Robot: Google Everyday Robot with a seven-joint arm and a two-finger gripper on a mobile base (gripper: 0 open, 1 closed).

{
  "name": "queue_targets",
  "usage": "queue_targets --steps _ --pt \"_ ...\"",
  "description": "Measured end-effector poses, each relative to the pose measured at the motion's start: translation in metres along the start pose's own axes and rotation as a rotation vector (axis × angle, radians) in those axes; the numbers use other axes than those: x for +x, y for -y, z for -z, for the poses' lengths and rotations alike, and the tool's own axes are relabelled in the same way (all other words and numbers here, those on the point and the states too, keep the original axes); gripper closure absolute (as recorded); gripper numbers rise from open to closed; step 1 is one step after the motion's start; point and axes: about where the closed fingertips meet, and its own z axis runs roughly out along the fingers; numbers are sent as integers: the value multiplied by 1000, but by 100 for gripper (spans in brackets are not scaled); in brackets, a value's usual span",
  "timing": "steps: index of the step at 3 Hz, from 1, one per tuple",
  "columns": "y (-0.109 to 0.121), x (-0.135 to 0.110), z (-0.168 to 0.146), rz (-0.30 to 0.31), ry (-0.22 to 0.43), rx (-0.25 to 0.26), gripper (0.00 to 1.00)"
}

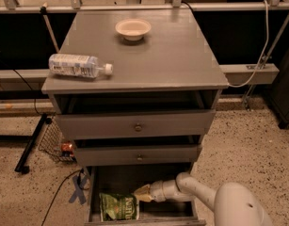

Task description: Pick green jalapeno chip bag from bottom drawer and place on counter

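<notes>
A speckled floor [247, 145] is spreading around a grey drawer cabinet [207, 101], seen from above and in front. The counter [172, 60], the cabinet's flat grey top, is carrying two items. Below it, the top drawer [97, 125] and the middle drawer [172, 154] are each standing slightly pulled out. The bottom drawer [158, 212] is standing pulled out furthest, showing its dark floor. The robot's white arm [196, 191] is reaching in from the lower right and stretching leftward across the open bottom drawer. A clear plastic water bottle [78, 65] is lying on its side near the counter's left edge, its white cap pointing right. The green jalapeno chip bag [119, 206] is lying flat in the left half of the bottom drawer, lettering facing up. A shallow cream bowl [132, 28] is sitting near the back of the counter, well apart from the bottle. The gripper [141, 193] is hanging inside the bottom drawer just beside the bag's upper right corner; it is shut, its fingertips pinching that corner. A small round knob [138, 126] is showing on the top drawer.
</notes>
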Motion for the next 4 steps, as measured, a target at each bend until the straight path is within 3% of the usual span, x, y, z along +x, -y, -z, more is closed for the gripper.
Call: queue_targets --steps 3,4 --pt "-21 -86 114 219 83 75 100" --pt "-21 -86 114 219 83 75 100"
